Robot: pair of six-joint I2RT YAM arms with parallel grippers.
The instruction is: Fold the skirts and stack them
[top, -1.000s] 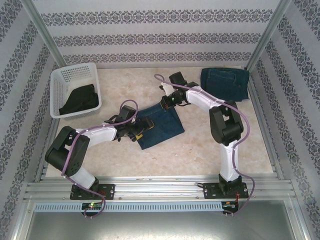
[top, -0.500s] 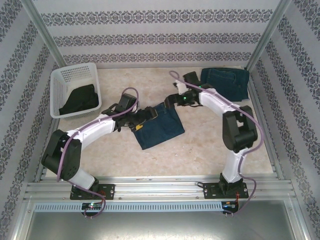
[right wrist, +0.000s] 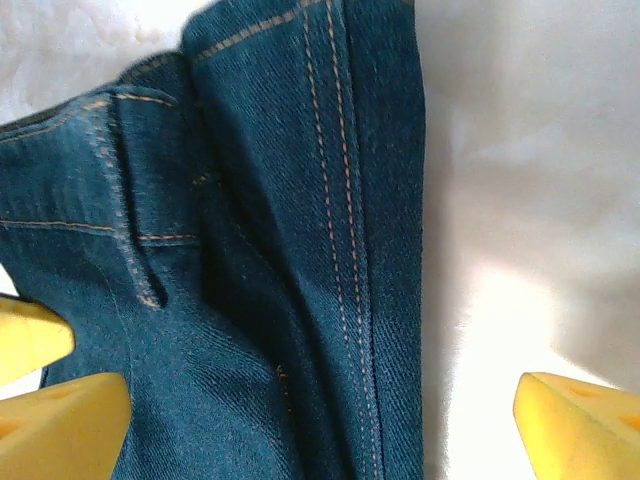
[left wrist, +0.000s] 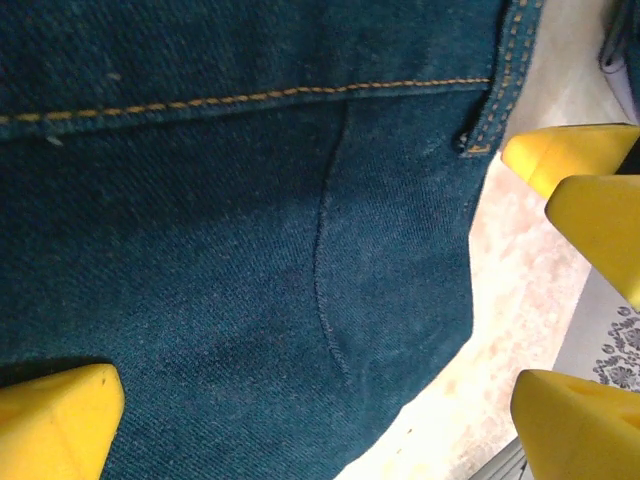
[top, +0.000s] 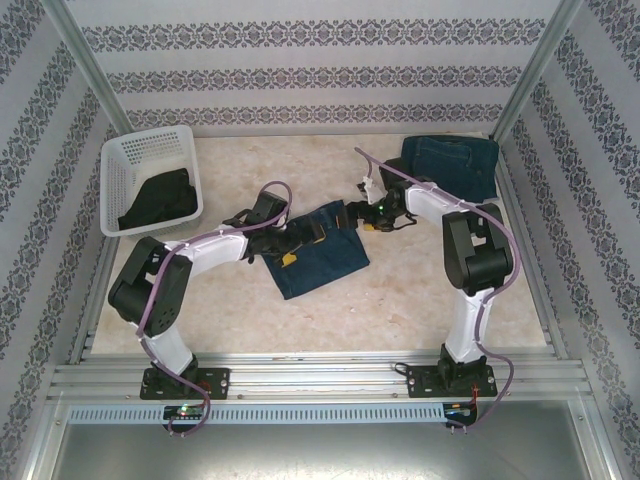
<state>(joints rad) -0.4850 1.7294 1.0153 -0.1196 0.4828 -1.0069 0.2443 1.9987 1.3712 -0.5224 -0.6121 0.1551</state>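
A dark blue denim skirt (top: 320, 250) lies flat on the beige surface (top: 420, 300) near the middle of the top view, a little tilted. Both arms reach to its upper edge. The left fingers (left wrist: 60, 425) come from the left side and are at the upper left part of this skirt. In the left wrist view they stand wide apart and are open, with the denim and one orange seam between them, and they grip nothing. The right fingers (right wrist: 575, 425) are at the upper right corner of the same skirt. In the right wrist view they are also spread wide and open, above the waistband, a belt loop and the double orange stitching, and they hold no cloth. A second denim skirt (top: 450, 165) lies folded in the upper right of the top view, near the far edge of the surface and apart from the first skirt. A white mesh basket (top: 150, 150) stands in the upper left of that view, and a black skirt (top: 158, 198) lies crumpled inside it, in the nearer half.
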